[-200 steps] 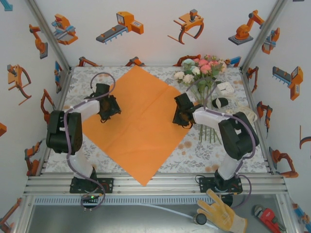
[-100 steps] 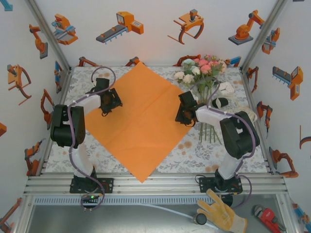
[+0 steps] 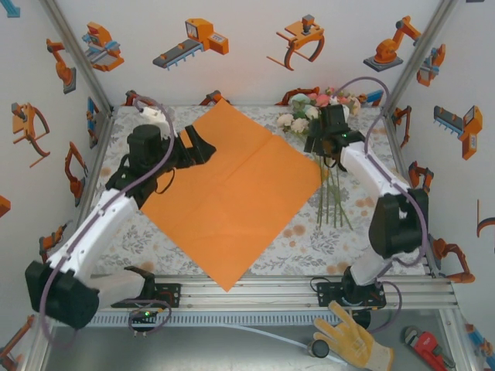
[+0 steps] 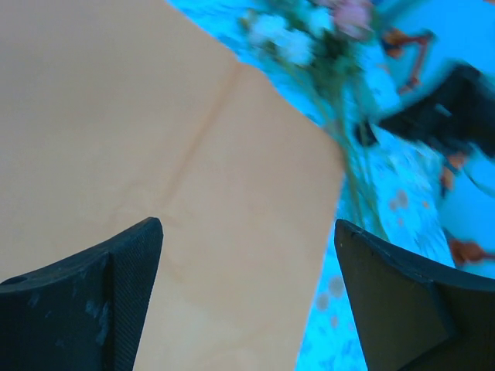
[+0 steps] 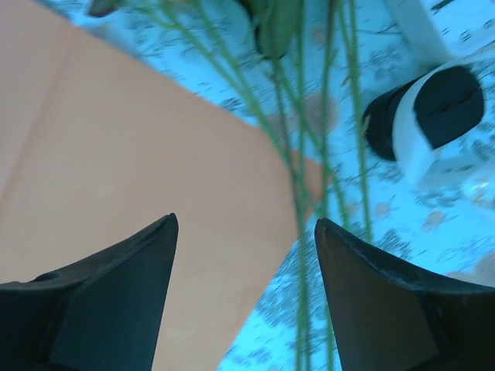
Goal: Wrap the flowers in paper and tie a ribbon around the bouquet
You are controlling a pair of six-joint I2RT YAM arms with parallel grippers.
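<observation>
The orange paper (image 3: pixel 232 193) lies flat and unrolled on the table, also seen as paper (image 4: pixel 155 154) and paper (image 5: pixel 116 154). The flowers (image 3: pixel 308 116) lie along its right side, their thin green stems (image 3: pixel 332 201) running toward me and crossing the tip of the paper's right corner; stems (image 5: pixel 298 154) show between my right fingers. My left gripper (image 3: pixel 199 147) hovers open above the paper's far left part, left gripper (image 4: pixel 247 232) holding nothing. My right gripper (image 3: pixel 319 141) hangs open over the upper stems, right gripper (image 5: pixel 246 232) empty. The ribbon is hidden.
A black oval object with a white band (image 5: pixel 429 112) and a white box (image 5: pixel 425 23) lie right of the stems. The patterned tablecloth (image 3: pixel 309 239) is bare near the front right. Frame posts (image 3: pixel 77 54) and printed walls close in the sides.
Both grippers have left the paper's left and right corners, risen and opened wider. The left arm stretched toward the far left; the right arm swung back over the flowers.
</observation>
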